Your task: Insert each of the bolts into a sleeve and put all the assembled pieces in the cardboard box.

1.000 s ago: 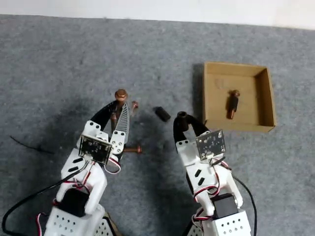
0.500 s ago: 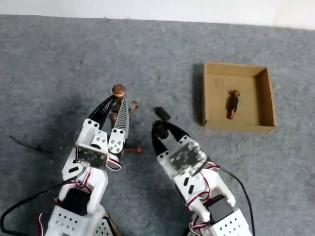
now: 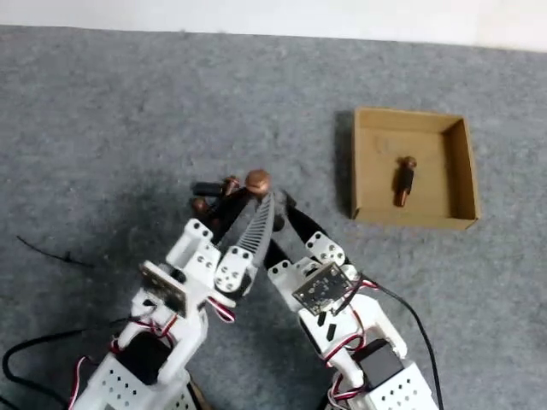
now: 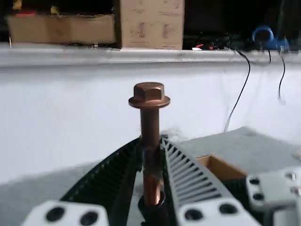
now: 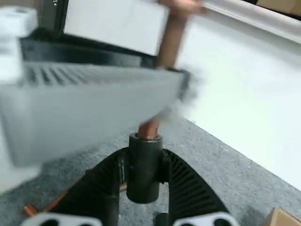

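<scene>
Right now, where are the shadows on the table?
High view: a dark shadow hugs the cardboard box's picture-left wall on the grey mat, a softer one spreads beside the arms; left wrist view: the bolt shines against a white wall.

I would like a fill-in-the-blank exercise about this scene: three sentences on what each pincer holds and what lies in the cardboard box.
1. The left pincer is shut on a bolt whose head points ____.
2. The right pincer is shut on a ____ sleeve.
3. The cardboard box contains ____ assembled piece.
Missing words: up; black; one.
</scene>
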Robot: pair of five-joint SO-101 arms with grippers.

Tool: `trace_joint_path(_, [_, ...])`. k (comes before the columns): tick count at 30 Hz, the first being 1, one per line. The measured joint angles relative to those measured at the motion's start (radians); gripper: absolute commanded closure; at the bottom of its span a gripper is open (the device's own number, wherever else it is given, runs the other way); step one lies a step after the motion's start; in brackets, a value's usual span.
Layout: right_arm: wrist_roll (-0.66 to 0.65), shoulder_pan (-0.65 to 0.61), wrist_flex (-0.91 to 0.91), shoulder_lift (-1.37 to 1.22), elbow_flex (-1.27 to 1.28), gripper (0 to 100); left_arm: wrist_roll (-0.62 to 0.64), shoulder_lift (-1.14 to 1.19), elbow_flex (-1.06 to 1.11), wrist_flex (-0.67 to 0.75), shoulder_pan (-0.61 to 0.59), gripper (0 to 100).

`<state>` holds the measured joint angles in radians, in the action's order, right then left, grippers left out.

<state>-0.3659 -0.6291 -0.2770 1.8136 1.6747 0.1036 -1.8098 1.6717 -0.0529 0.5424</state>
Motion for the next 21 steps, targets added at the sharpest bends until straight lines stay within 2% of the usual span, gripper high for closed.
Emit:
trace_joint_path(5, [0.0, 0.0, -0.002, 0.0, 0.0, 99.5, 0.149, 0.0, 0.0, 0.0, -0.011, 99])
trace_joint_path(15, [0.0, 0.0, -0.011, 0.002, 0.0, 99.5, 0.167, 0.0, 0.005, -0.021, -0.014, 99])
trace_joint_path(21, [-0.003, 0.011, -0.012, -0.002, 0.0, 99.5, 0.169, -0.011, 0.005, -0.101, -0.012, 99])
